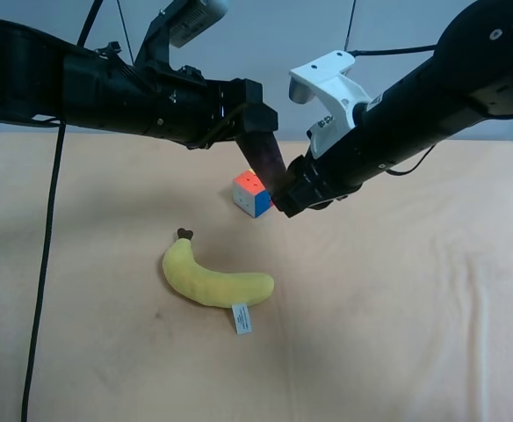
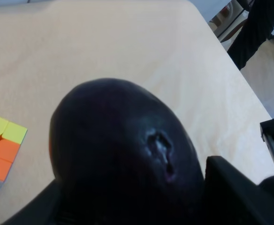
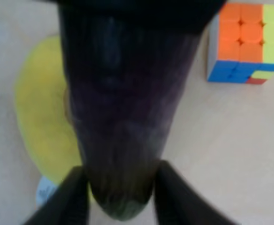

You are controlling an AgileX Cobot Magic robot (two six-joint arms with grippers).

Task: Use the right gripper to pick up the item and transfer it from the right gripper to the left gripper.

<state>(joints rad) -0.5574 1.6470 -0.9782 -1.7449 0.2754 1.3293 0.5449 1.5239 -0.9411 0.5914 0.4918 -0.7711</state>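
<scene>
The dark purple eggplant (image 1: 267, 158) hangs tilted in the air between the two arms, above the table. The right gripper (image 1: 285, 195), on the arm with the white housing at the exterior high view's right, holds its lower end. In the right wrist view the fingers (image 3: 76, 197) press on the greenish end of the eggplant (image 3: 123, 117). The left gripper (image 1: 255, 119), on the arm at that view's left, grips the upper end. In the left wrist view the eggplant (image 2: 123, 159) fills the frame between black fingers (image 2: 235, 192).
A yellow plush banana (image 1: 213, 280) with a white tag lies on the beige table (image 1: 415, 308), below the grippers. A multicoloured puzzle cube (image 1: 251, 193) stands just behind the banana, close under the eggplant. Black cables hang at the left.
</scene>
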